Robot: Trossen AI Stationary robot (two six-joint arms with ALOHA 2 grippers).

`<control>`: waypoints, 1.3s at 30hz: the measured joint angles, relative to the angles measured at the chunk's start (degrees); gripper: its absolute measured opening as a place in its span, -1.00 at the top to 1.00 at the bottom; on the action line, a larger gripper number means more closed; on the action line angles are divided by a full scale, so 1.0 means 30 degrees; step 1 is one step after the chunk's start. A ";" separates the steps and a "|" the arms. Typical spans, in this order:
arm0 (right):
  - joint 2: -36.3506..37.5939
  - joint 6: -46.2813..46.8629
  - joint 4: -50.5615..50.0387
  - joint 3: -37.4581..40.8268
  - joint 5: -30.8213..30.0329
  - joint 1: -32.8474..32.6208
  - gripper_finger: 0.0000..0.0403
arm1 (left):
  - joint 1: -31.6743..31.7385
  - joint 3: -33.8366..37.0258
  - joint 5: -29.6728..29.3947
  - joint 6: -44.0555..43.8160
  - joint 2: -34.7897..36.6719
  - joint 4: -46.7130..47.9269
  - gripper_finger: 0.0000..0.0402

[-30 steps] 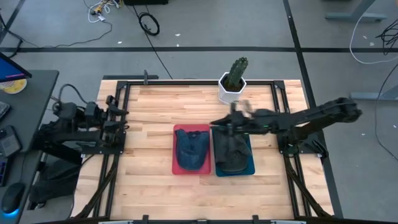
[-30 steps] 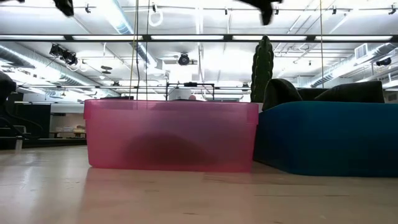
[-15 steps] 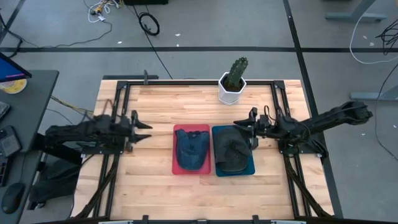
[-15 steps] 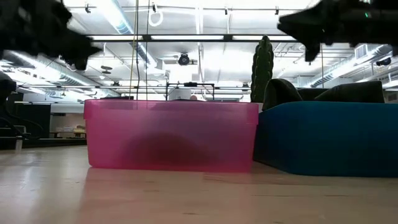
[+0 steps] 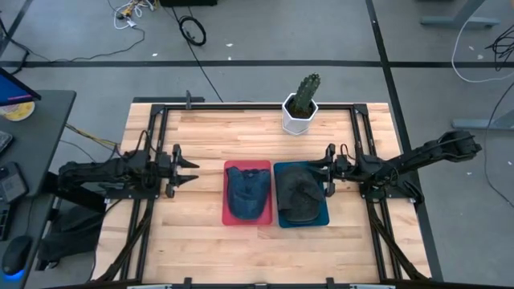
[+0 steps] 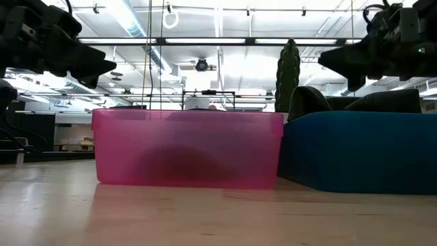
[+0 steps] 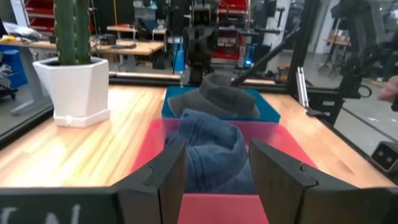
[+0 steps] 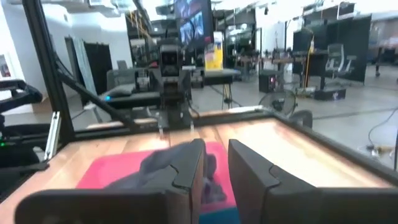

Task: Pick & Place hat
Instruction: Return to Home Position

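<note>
A blue denim hat [image 5: 246, 193] lies crumpled in the red bin [image 5: 229, 217]; the left wrist view shows the hat [image 7: 211, 152] straight ahead. A dark grey hat [image 5: 299, 195] rests in the blue bin [image 5: 323, 218] beside it, brim on the bin floor. My left gripper [image 5: 191, 167] hovers open left of the red bin, fingers pointing at it [image 7: 214, 171]. My right gripper [image 5: 315, 172] hovers over the blue bin's far right corner, open by a narrow gap [image 8: 215, 168]. Both hang above bin height in the low view [image 6: 109, 65] [image 6: 322, 60].
A cactus in a white pot [image 5: 301, 106] stands at the table's far edge, behind the blue bin. Black frame rails [image 5: 152, 152] run along the left and right sides under the arms. Bare wood [image 5: 241, 257] lies near the front edge.
My right gripper has drawn back above the blue bin toward the table's right and come lower. My left gripper has swung from the left edge toward the red bin and dropped lower too. The grey hat stays in the blue bin.
</note>
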State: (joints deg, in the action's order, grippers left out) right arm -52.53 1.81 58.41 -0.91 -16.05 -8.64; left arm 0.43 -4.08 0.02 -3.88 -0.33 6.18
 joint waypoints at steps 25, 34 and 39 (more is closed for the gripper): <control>-0.0009 0.0215 -0.1079 0.0000 0.0066 0.0007 0.60 | 0.0000 -0.0007 0.0004 0.0015 -0.0005 -0.0018 0.12; -0.0009 0.0195 -0.1072 -0.0007 0.0066 0.0009 0.60 | -0.0842 -0.0039 0.0041 0.0015 -0.0641 0.0034 0.12; -0.0009 0.0189 -0.1072 -0.0015 0.0073 0.0015 0.60 | -0.1387 -0.0036 0.0033 0.0021 -0.1117 0.0046 0.12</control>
State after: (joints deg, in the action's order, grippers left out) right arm -52.56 2.38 55.20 -0.95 -15.84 -8.60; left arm -3.73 -4.19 0.12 -3.82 -3.68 6.32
